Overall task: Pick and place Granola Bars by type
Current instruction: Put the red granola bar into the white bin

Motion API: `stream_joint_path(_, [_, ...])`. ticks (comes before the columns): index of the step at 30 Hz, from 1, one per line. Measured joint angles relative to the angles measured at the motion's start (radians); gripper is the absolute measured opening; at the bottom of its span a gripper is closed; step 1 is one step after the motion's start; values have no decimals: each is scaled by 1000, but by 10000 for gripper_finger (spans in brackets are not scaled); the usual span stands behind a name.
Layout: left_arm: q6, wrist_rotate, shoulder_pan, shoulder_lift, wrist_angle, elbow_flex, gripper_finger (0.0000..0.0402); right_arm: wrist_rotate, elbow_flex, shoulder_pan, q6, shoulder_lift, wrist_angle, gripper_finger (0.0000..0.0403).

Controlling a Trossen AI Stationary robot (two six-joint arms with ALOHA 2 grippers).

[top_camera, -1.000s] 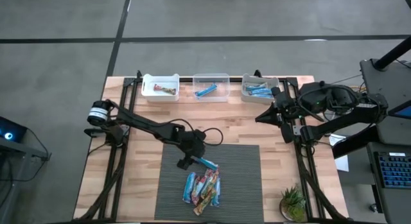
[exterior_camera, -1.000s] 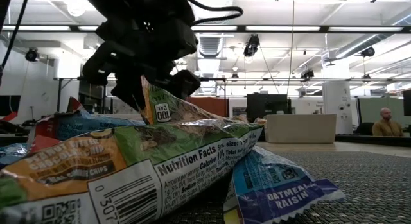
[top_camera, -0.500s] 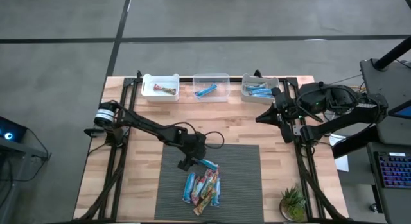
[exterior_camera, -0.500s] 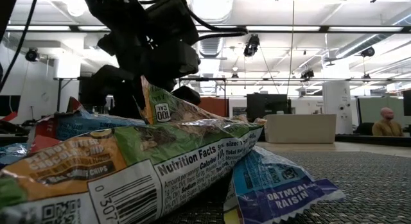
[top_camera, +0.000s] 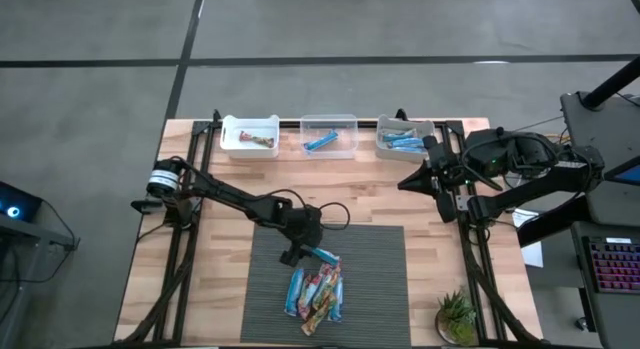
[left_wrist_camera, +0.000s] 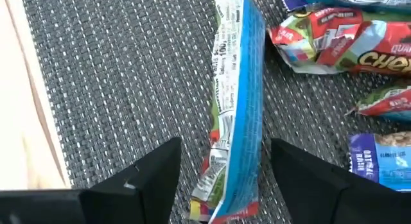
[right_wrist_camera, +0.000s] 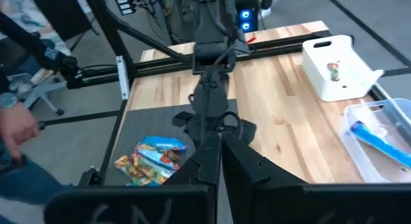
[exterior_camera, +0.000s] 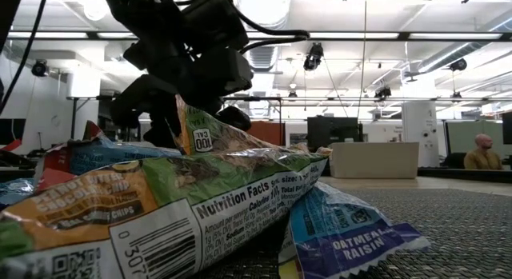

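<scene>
The left gripper is settling lower over the far edge of the dark mat than a second ago, its jaws spread wide and straddling a blue granola bar without yet gripping it, so a pick looks imminent. The rest of the bars are lying heaped on the mat just beside it. The right gripper is waiting shut and empty near the far bins.
</scene>
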Motion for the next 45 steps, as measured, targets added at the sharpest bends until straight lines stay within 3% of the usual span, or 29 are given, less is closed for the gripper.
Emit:
stream_joint_path(20, [-15,0,1,0,51,0,223,7,0,0,0,0,-1,9])
stream_joint_path(29, [39,61,-2,0,50,0,222,7,0,0,0,0,-26,9])
stream_joint_path(45, [104,-12,-2,-1,-62,-2,188,55,0,0,-26,0,-27,9])
